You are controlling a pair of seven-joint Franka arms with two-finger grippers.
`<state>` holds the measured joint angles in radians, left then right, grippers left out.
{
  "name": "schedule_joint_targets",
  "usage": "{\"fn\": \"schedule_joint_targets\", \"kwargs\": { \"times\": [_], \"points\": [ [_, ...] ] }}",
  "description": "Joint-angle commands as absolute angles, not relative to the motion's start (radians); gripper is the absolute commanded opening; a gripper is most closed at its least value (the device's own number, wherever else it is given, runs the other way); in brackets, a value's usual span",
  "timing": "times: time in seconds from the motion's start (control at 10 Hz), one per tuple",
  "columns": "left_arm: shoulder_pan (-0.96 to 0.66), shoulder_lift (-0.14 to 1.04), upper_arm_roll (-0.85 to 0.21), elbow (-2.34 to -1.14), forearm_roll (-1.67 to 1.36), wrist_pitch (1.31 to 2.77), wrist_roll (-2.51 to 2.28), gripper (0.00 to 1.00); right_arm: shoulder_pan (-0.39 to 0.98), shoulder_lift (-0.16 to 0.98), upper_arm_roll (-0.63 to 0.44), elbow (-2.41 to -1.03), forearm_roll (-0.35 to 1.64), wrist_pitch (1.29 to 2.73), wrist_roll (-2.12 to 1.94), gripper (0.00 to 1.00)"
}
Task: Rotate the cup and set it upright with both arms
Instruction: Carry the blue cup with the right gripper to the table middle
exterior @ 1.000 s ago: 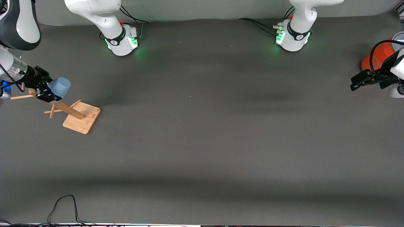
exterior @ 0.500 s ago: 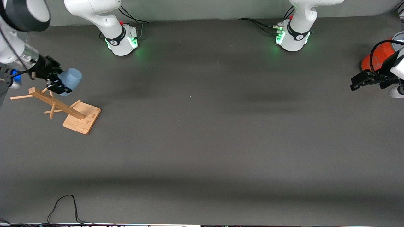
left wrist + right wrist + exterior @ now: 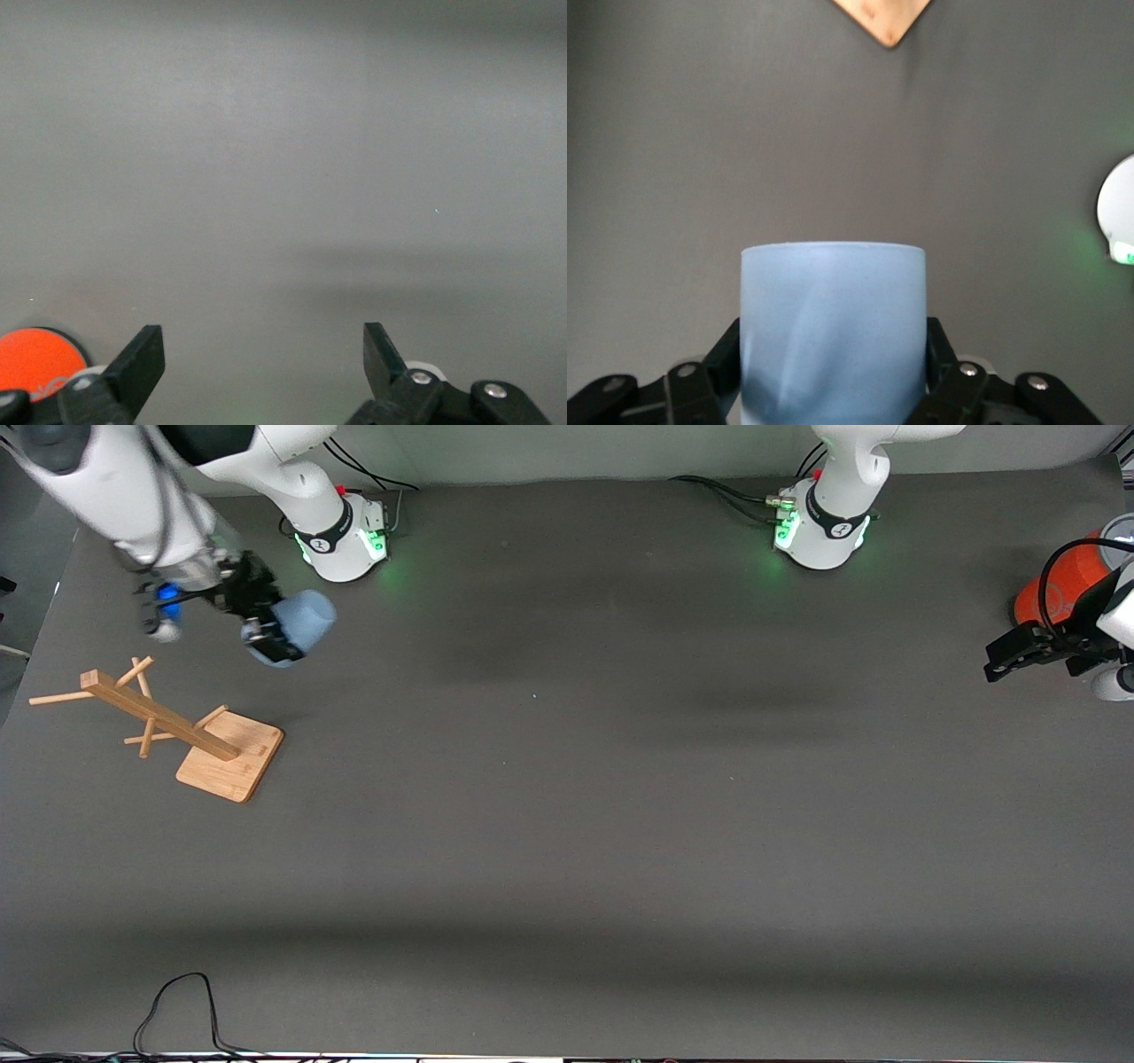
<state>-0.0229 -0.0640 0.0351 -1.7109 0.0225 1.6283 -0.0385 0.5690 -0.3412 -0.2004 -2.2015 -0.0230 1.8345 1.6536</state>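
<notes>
My right gripper (image 3: 273, 638) is shut on the pale-blue cup (image 3: 306, 622) and holds it in the air, tipped on its side, over the bare mat close to the right arm's base. In the right wrist view the cup (image 3: 833, 336) sits between the two black fingers (image 3: 718, 363), one end pointing away from the wrist. My left gripper (image 3: 1005, 660) waits at the left arm's end of the table, open and empty. Its fingers (image 3: 142, 363) stand wide apart over the mat.
A wooden peg rack (image 3: 226, 753) with a square base stands nearer the front camera than the held cup; its corner shows in the right wrist view (image 3: 881, 18). An orange canister (image 3: 1059, 580) stands beside the left gripper and shows in the left wrist view (image 3: 31, 359). A black cable (image 3: 177, 1001) lies at the front edge.
My right gripper has carried the cup up off the rack and toward the middle of the table, close to the right arm's base. The left arm has not moved.
</notes>
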Motion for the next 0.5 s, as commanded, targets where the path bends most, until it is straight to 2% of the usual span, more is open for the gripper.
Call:
{"fn": "schedule_joint_targets", "kwargs": {
  "times": [0.0, 0.2, 0.4],
  "points": [
    [-0.023, -0.074, 0.037, -1.729, 0.018, 1.655, -0.029, 1.00, 0.687, -0.151, -0.209, -2.029, -0.028, 1.835, 1.841, 0.47],
    [-0.021, -0.074, 0.037, -1.729, 0.017, 1.660, -0.031, 1.00, 0.785, 0.034, -0.209, -1.859, -0.023, 1.836, 2.036, 0.47],
    [-0.021, -0.072, 0.037, -1.732, 0.017, 1.663, -0.031, 1.00, 0.828, 0.199, -0.209, -1.711, 0.043, 1.836, 2.162, 0.43]
  ]
}}
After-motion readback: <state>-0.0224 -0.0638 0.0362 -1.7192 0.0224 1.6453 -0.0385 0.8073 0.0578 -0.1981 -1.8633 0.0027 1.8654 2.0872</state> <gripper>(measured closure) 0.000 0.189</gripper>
